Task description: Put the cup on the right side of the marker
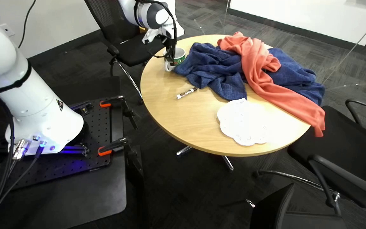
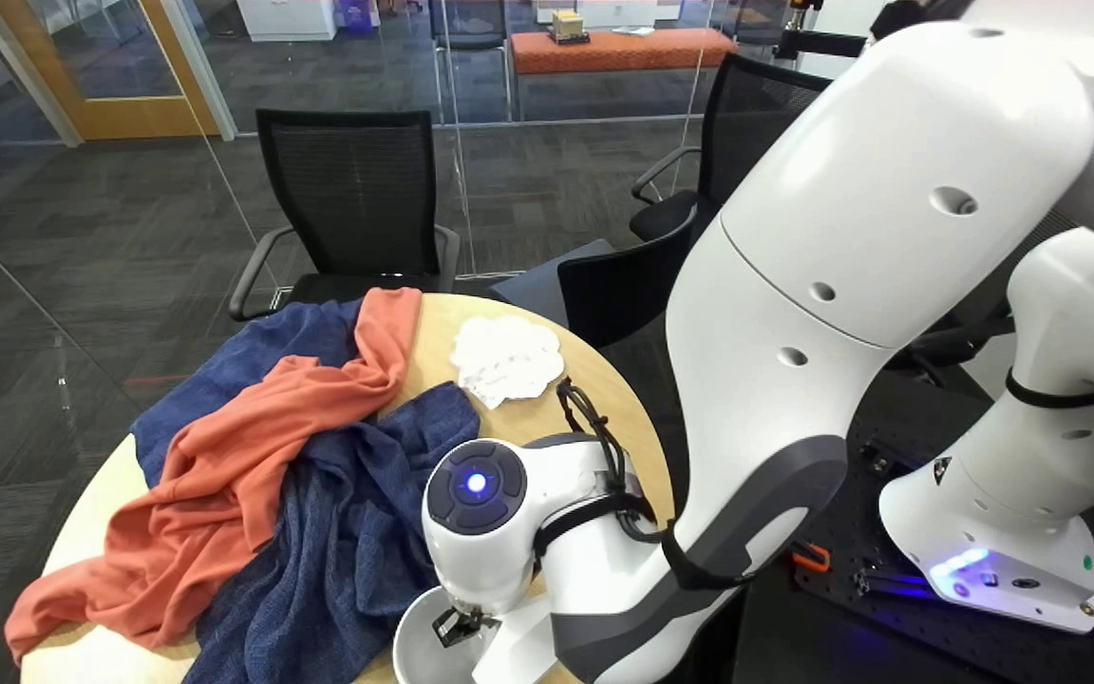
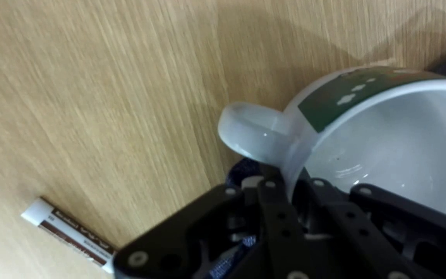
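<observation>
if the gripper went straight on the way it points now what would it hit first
Probably the table: the gripper points down, shut on the wall of the cup, which would go down with it. Whether the cup's base touches the table now is hidden.

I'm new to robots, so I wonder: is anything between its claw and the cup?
Nothing visible: in the wrist view, the gripper is clamped on the cup near its handle. Blue cloth lies beside the cup.
</observation>
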